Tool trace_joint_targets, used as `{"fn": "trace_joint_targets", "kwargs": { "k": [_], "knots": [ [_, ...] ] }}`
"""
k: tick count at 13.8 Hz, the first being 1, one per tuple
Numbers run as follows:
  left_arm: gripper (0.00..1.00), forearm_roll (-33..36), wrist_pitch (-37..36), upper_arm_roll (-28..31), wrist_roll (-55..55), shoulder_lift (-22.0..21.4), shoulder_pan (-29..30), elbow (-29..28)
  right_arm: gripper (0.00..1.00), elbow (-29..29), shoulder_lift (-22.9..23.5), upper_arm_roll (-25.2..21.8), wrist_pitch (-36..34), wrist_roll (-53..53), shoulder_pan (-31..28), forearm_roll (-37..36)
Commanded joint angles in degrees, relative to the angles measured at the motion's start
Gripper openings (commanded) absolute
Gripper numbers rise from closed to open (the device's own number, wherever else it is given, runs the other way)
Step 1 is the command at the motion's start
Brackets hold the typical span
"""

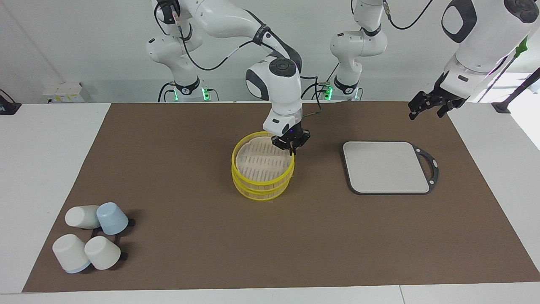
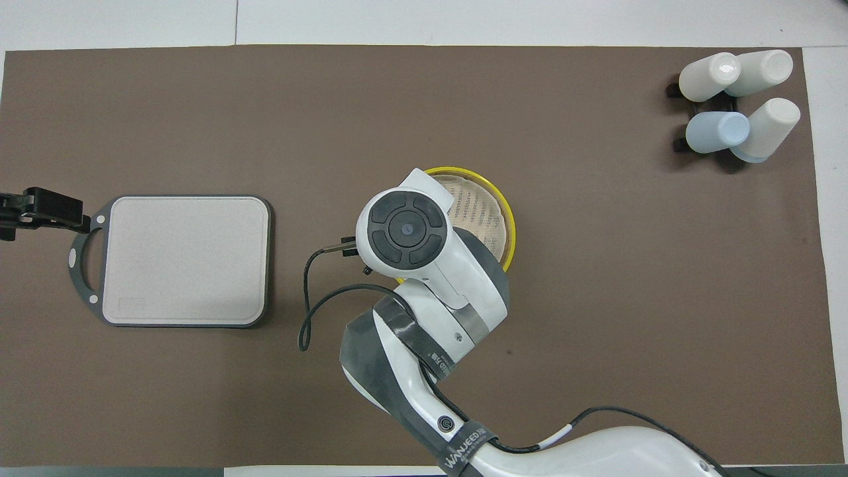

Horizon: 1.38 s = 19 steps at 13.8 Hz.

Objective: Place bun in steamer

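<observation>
bun: not visible; lid covers the steamer
steamer [image 1: 261,185]: round low basket, bright yellow rims, mid-mat, between cups and board
lid [image 1: 259,162]: round, yellow rim, pale slats, lying flat on the steamer
right gripper [image 1: 291,151]: clenched on the lid's rim, on the edge nearer the board; fingers point straight down
right arm: reaches in from its base, wrist vertical over the steamer
left gripper [image 1: 426,107]: released, jaws apart, holding nothing, raised over the mat edge at the left arm's end; arm still moving
board [image 1: 386,166]: grey rounded square, black handle, flat
cups [image 1: 90,240]: four, white and pale blue, smooth, tipped over
mat [image 1: 190,177]: brown, matte
</observation>
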Motion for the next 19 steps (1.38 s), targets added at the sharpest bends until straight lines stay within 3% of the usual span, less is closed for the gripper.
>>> {"fn": "trace_joint_targets", "kwargs": {
  "k": [1,3,5,7,14,15,16,17,19],
  "knots": [
    [1.0,1.53,-2.4,-0.37,0.68,-0.04,-0.04,1.13,0.0,0.07,0.54,-0.45,0.71,0.49,-0.06,0.53],
    [1.0,1.27,-2.84,0.85,0.59,-0.04,-1.35,1.4,0.0,-0.89,0.37,-0.45,0.63,0.13,-0.59,0.36],
    [1.0,0.48,-3.2,6.45,0.68,0.49,-6.52,2.36,0.0,-2.56,-0.16,-0.54,1.41,0.04,-0.59,0.36],
    [1.0,-3.9,-3.2,9.11,0.59,0.75,-8.47,3.06,0.0,-4.06,-0.51,-0.45,2.47,0.39,-0.15,0.36],
    [1.0,-3.66,-3.2,9.21,0.59,0.93,-11.03,4.56,0.0,-7.14,-1.3,-0.45,6.6,0.66,0.02,0.53],
    [1.0,-3.4,-3.29,9.03,0.59,0.93,-10.94,4.56,0.15,-7.14,-1.3,-0.45,6.52,0.75,0.11,0.53],
    [1.0,-3.13,-3.29,8.95,0.68,0.84,-10.5,4.56,0.72,-7.05,-1.3,-0.45,6.43,0.83,0.11,0.53],
    [1.0,-2.26,-3.29,8.94,0.85,0.93,-10.24,4.65,1.0,-6.53,-1.3,-0.45,6.17,0.84,0.29,0.53],
    [1.0,1.33,-2.94,8.68,2.51,1.28,-10.94,4.65,1.0,-3.55,-1.21,-0.54,3.72,1.01,0.2,0.53]
  ]
}}
